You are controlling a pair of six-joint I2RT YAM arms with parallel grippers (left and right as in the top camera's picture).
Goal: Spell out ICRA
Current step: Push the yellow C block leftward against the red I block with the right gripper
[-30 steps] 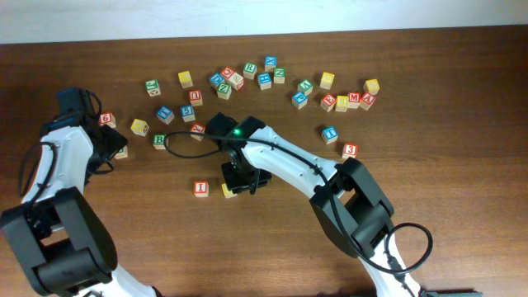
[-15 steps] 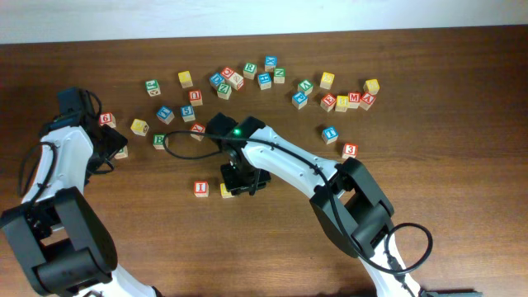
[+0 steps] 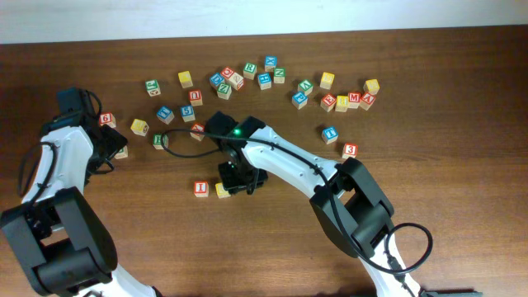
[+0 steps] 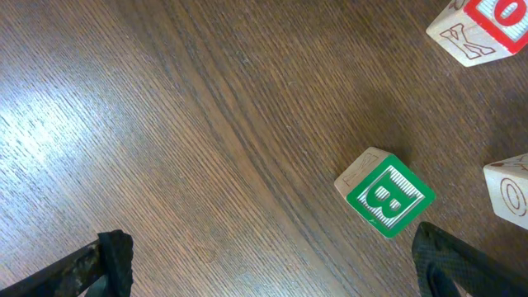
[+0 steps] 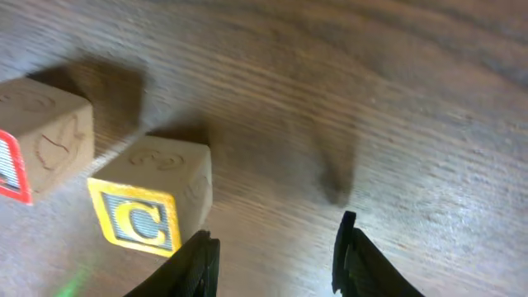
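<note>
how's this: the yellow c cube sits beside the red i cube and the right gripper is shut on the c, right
Not shut on it. In the right wrist view the right gripper is open over the table, with the yellow C cube just outside its jaws. The C cube does sit beside the red I cube.

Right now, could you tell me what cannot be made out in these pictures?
Right wrist: the left edge cuts off the red-lettered cube beside the C cube; its letter is unreadable.
Left wrist: the right edge cuts off a red-faced cube and a pale cube.
Overhead: the right gripper hides its fingertips under its own wrist.
</note>
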